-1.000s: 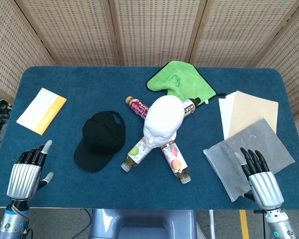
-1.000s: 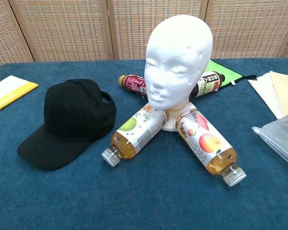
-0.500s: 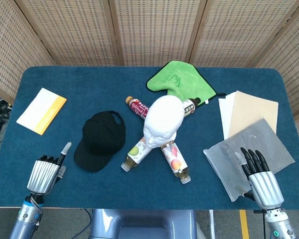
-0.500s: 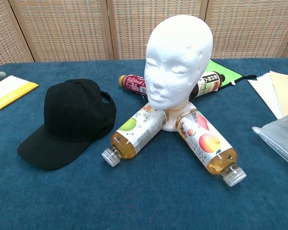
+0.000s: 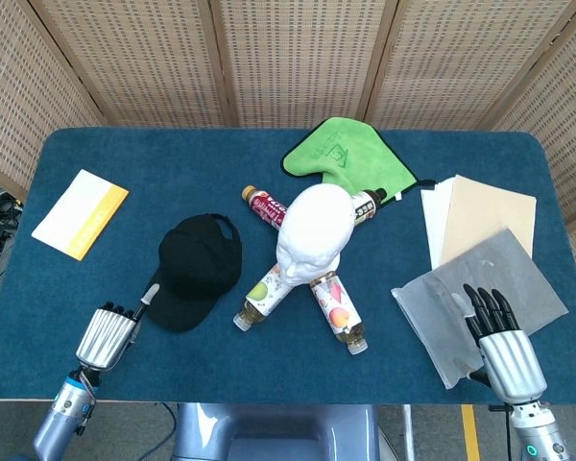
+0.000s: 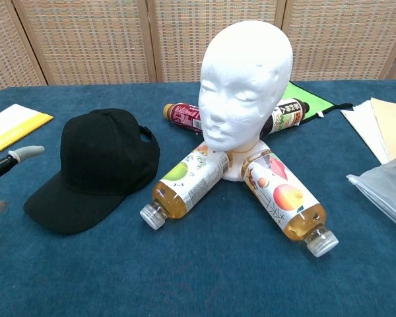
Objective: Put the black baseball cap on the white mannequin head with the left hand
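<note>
The black baseball cap [image 5: 196,270] [image 6: 96,167] lies flat on the blue table, brim toward the front left. Right of it the white mannequin head [image 5: 314,233] [image 6: 243,89] stands upright among bottles. My left hand [image 5: 112,330] hovers just left of the brim's front edge, empty, one fingertip [image 6: 23,154] stretched toward the cap without touching it. At the front right my right hand [image 5: 498,338] rests open, fingers apart, over a clear plastic bag [image 5: 482,301].
Several drink bottles [image 5: 267,290] [image 6: 287,198] lie spread around the mannequin's base. A green cloth [image 5: 348,157] lies behind it. A yellow-and-white envelope [image 5: 80,213] sits at the far left, paper sheets [image 5: 478,218] at the right.
My left hand has come down to just beside the cap's brim. The right hand, cap and mannequin head have stayed still.
</note>
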`<act>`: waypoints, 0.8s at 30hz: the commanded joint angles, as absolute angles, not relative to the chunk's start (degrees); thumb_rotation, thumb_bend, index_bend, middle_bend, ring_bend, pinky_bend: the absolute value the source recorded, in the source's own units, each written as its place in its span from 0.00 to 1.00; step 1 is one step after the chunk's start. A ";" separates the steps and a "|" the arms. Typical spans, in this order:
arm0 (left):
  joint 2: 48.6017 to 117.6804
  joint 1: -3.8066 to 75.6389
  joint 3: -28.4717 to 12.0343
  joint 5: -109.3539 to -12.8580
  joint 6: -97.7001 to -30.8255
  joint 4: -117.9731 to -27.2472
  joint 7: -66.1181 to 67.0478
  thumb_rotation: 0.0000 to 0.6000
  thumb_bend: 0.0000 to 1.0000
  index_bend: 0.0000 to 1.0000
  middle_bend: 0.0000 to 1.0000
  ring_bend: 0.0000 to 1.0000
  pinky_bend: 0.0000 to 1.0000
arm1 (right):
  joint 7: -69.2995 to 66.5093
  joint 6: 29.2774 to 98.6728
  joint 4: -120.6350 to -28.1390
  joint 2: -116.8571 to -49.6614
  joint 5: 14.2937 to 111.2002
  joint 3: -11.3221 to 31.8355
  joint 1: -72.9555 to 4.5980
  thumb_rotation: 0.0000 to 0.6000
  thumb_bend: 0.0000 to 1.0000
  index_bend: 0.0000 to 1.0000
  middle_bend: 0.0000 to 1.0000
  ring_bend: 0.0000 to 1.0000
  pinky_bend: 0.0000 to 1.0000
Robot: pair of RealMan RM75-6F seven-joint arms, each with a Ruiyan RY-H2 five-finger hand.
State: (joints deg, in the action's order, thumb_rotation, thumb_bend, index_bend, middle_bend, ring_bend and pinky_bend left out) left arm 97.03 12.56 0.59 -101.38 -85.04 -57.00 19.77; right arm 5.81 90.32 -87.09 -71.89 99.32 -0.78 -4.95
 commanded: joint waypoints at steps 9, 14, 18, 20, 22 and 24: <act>102.27 13.49 3.49 -102.73 -85.99 -45.43 15.23 1.00 0.51 0.02 0.85 0.79 0.72 | 5.07 90.72 -86.70 -72.04 99.12 -0.45 -4.96 1.00 0.05 0.02 0.00 0.00 0.00; 102.49 13.50 3.87 -102.38 -86.47 -44.33 14.22 1.00 0.52 0.02 0.85 0.79 0.72 | 4.72 90.73 -86.55 -72.09 99.13 -0.45 -5.01 1.00 0.05 0.02 0.00 0.00 0.00; 102.75 13.74 3.93 -102.01 -86.35 -43.70 13.61 1.00 0.50 0.01 0.85 0.79 0.72 | 4.61 90.80 -86.52 -72.14 99.19 -0.43 -5.02 1.00 0.05 0.02 0.00 0.00 0.00; 103.10 13.95 3.93 -101.90 -86.37 -43.07 13.57 1.00 0.49 0.01 0.85 0.79 0.72 | 4.49 90.87 -86.51 -72.14 99.15 -0.37 -5.03 1.00 0.05 0.02 0.00 0.00 0.00; 103.42 14.08 3.92 -101.81 -86.46 -42.57 13.58 1.00 0.47 0.02 0.85 0.79 0.72 | 4.36 90.84 -86.51 -72.14 99.09 -0.34 -5.06 1.00 0.05 0.02 0.00 0.00 0.00; 103.78 14.22 3.86 -101.68 -86.68 -42.06 13.58 1.00 0.44 0.02 0.85 0.79 0.72 | 4.27 90.80 -86.51 -72.15 99.12 -0.33 -5.11 1.00 0.05 0.02 0.00 0.00 0.00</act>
